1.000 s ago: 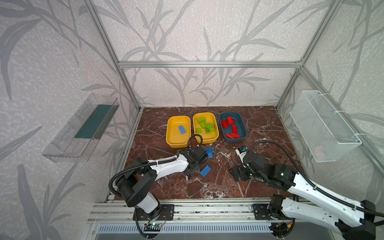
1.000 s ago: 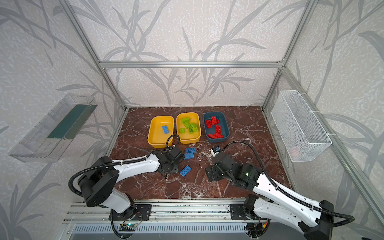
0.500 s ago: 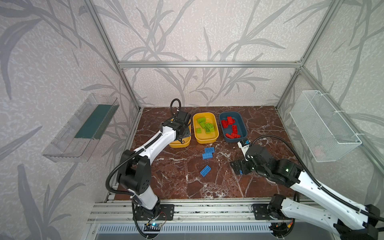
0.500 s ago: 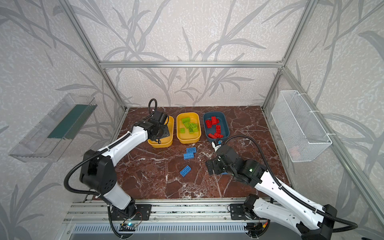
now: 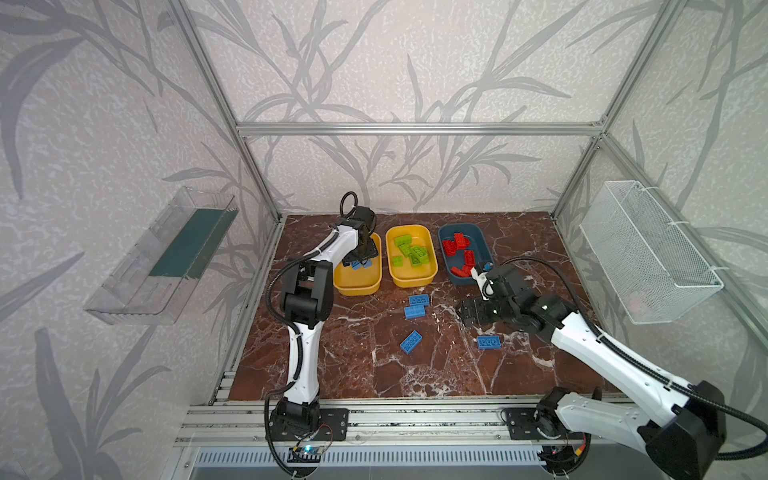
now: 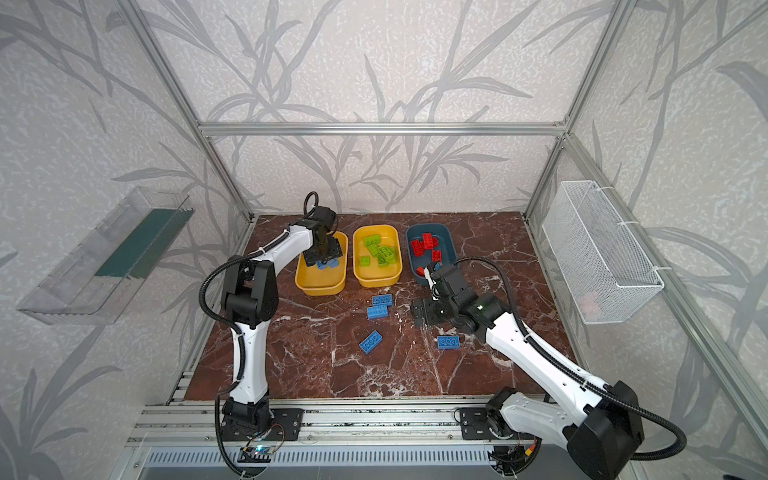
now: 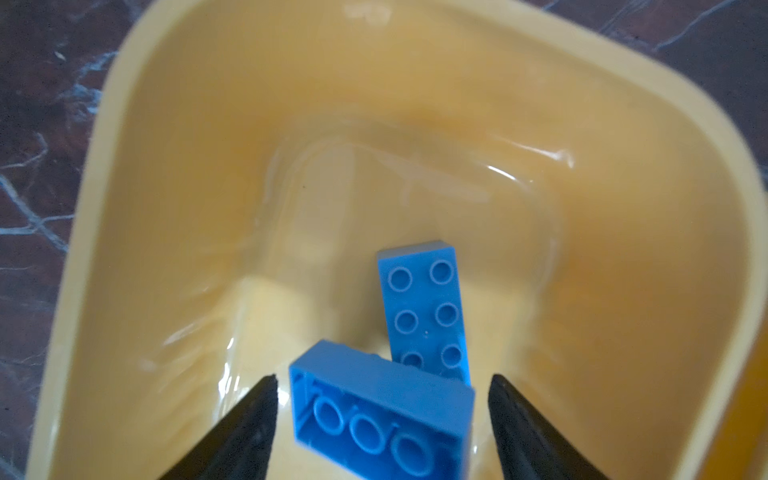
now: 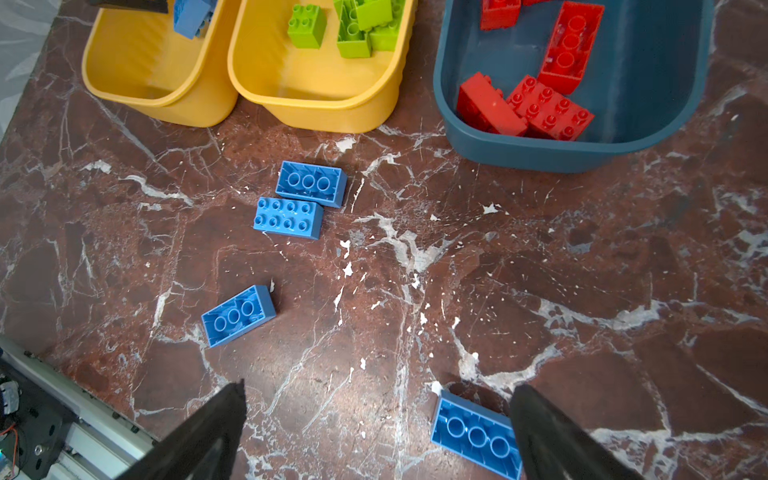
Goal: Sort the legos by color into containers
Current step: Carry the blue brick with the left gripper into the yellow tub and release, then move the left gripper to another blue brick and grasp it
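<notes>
Top view: left gripper is hanging over the left yellow tub, which is collecting blues; four blue legos are lying outside it.
Left wrist: jaws are standing apart, clear of the blue bricks in the tub.
Right wrist: right gripper is gaping wide, empty, beside a loose brick, probably its next pick.

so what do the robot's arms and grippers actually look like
The left arm and right arm have white link shells, black joints and a black ribbed cable looping alongside each. The left gripper and right gripper are black, with tapered, pointed fingers.
</notes>
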{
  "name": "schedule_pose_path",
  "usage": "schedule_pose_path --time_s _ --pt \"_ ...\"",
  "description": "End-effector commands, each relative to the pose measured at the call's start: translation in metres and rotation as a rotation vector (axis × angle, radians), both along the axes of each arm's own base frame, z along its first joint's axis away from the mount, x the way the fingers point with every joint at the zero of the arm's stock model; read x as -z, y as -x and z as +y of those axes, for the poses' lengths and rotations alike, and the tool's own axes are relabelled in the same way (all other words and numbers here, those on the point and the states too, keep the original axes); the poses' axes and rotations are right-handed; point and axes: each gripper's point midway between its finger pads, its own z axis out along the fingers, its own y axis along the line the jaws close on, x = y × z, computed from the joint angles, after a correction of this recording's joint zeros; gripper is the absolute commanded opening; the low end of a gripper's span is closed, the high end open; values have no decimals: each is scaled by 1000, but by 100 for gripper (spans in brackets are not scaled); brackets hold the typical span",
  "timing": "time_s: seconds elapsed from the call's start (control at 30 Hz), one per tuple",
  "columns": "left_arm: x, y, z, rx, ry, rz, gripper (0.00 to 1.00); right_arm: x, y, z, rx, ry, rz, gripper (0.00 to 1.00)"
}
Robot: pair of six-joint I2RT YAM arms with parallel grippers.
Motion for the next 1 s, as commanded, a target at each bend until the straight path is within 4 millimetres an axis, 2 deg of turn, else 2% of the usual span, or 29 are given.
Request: schedule_pose_path --time_s 0.0,0.1,0.2,0.27,0.37,0.47,0.57,0.67,0.8,0.97 --pt "-25 2 -5 29 15 -18 81 -19 -12 13 -39 -54 -39 99" --pt "-46 14 -13 59 27 -49 82 -26 -14 14 -42 -56 -50 99" --pt "-66 36 -21 96 10 -82 82 -33 -9 13 -44 -75 -54 99" --pt "-75 55 -35 149 17 -104 82 -38 -4 12 -37 -96 -54 99" --pt "-76 94 -63 273 7 -108 85 -42 6 6 -22 -116 -50 99" --pt "-61 140 -95 414 22 -81 87 -45 17 -5 3 -117 -59 99" --pt "-36 186 -121 534 34 -53 87 -49 28 -20 33 -105 -81 99" --pt "-16 220 -138 612 24 -31 87 -52 41 -32 56 -109 -89 99" --pt "-1 254 -162 726 7 -24 87 -50 57 -39 68 -139 -76 99" --pt "15 271 -176 785 -24 -2 87 -44 69 -44 82 -164 -52 99"
